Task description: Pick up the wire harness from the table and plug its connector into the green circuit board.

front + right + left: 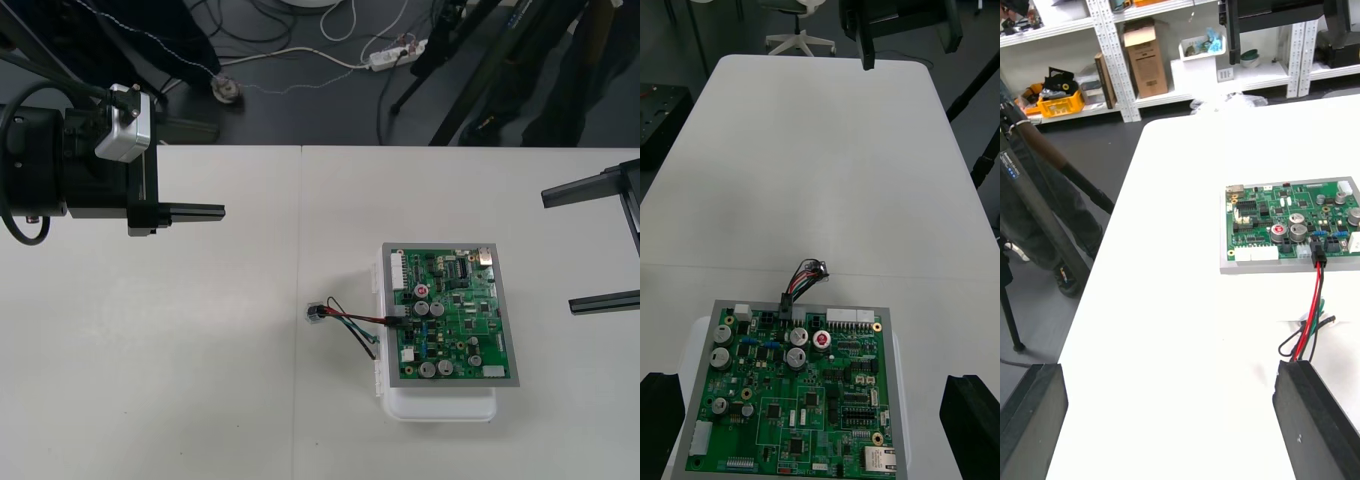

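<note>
**Front view: harness plug sits in the board, both grippers released**

Nearest the robot, the white base [440,408] shows a smooth, rounded plastic lip. On it lies the green circuit board [470,335], a flat, rigid rectangle in a grey frame. The board is crowded with upright silver capacitors and white headers that look easy to knock.

At the board's left edge, the small black plug [400,317] of the wire harness [355,319] appears seated in a header. The right wrist view shows it standing upright in the board too. From the plug, thin red, black and green wires arc out over the pale matte table [150,360] to the round metal socket [316,312]. The socket lies on the table near the board, well apart from both grippers.

The harness is likely light and limp, and its wires would bend rather than transmit a push. The plug is the 1 stiff part worth gripping, on its 2 flat sides. Tugging the wires could unseat it, and the flanged socket looks hard and slippery.

Farther out, the right gripper [560,250] hangs to the right of the board, its 2 black fingers [600,300] spread wide and empty. Farthest, the left gripper [218,170] waits at the table's far left, also spread and holding nothing.
</note>
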Tool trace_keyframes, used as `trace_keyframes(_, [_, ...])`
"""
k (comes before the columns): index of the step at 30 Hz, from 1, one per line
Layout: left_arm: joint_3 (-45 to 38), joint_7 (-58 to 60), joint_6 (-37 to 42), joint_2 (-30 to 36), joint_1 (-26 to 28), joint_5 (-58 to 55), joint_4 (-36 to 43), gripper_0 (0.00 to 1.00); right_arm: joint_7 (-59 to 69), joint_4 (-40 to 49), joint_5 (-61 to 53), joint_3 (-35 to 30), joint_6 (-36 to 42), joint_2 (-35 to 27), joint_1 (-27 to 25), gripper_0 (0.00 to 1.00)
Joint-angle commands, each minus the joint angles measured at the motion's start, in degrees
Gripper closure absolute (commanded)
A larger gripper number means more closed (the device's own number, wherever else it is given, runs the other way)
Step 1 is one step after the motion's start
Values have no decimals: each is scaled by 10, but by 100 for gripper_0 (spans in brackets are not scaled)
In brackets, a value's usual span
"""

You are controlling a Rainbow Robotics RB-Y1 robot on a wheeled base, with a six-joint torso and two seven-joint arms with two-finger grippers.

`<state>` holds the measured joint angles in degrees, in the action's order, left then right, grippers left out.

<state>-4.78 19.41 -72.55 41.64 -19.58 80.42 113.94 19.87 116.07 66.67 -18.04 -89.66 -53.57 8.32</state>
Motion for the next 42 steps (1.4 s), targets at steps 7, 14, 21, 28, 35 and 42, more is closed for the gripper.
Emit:
trace_keyframes(7, [7,-29,0,19,-17,3,15,19,-18,0,13,-18,-3,-23,-12,0])
trace_keyframes(14, [7,-29,0,19,-17,3,15,19,-18,0,13,-18,-3,-23,-12,0])
trace_keyframes(21, [7,-29,0,19,-17,3,15,19,-18,0,13,-18,-3,-23,-12,0])
trace_keyframes(28, [7,-29,0,19,-17,3,15,19,-18,0,13,-18,-3,-23,-12,0])
trace_keyframes(35, [7,-29,0,19,-17,3,15,19,-18,0,13,-18,-3,-23,-12,0])
trace_keyframes(42, [7,-29,0,19,-17,3,15,19,-18,0,13,-18,-3,-23,-12,0])
